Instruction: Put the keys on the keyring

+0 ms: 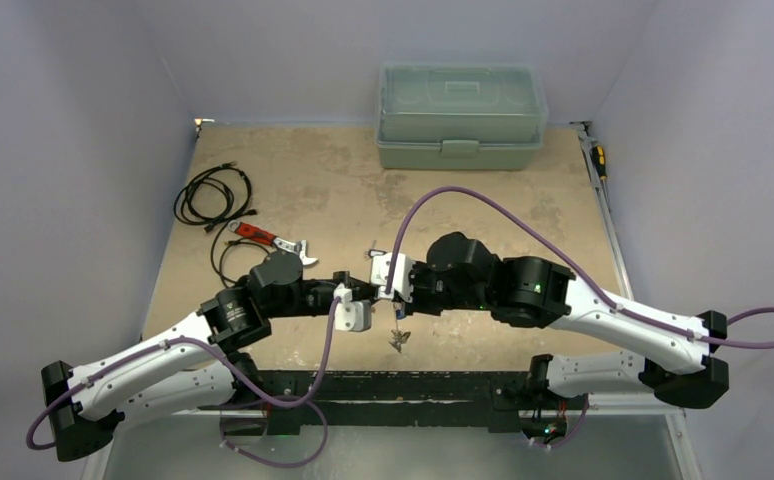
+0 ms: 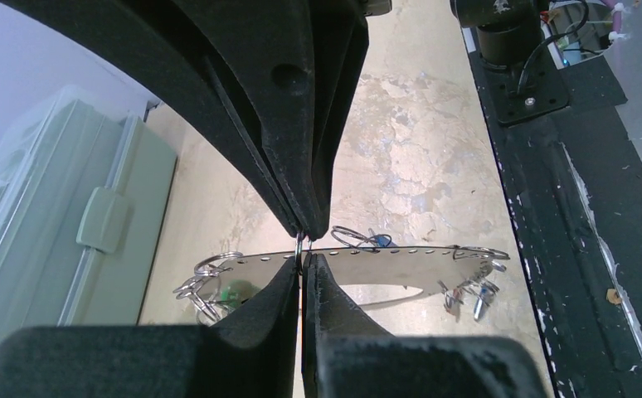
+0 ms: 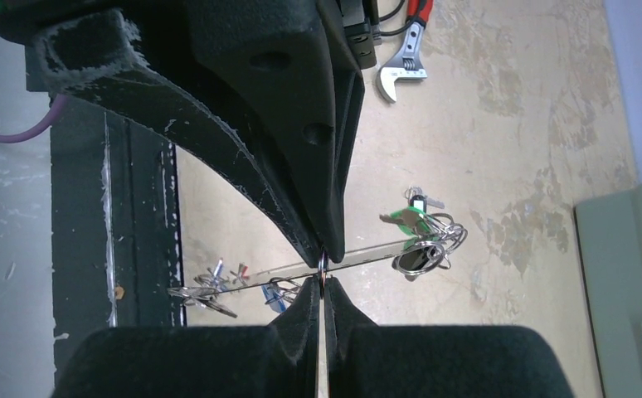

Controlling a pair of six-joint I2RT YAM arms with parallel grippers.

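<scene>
We see the two arms meeting over the near middle of a tan, blotchy table (image 1: 483,200) closed in by plain pale walls (image 1: 83,100). A grey-green toolbox (image 1: 461,117) sits at the far edge, a coiled cable (image 1: 213,195) and a wrench (image 1: 273,240) lie to the left, and a black rail (image 1: 413,385) runs along the front. The left gripper (image 2: 301,253) and right gripper (image 3: 323,269) are each clenched on the keyring (image 2: 401,253), pinching its thin metal at their tips. It hangs between them above the table, with keys (image 3: 421,240) clustered at both ends.
</scene>
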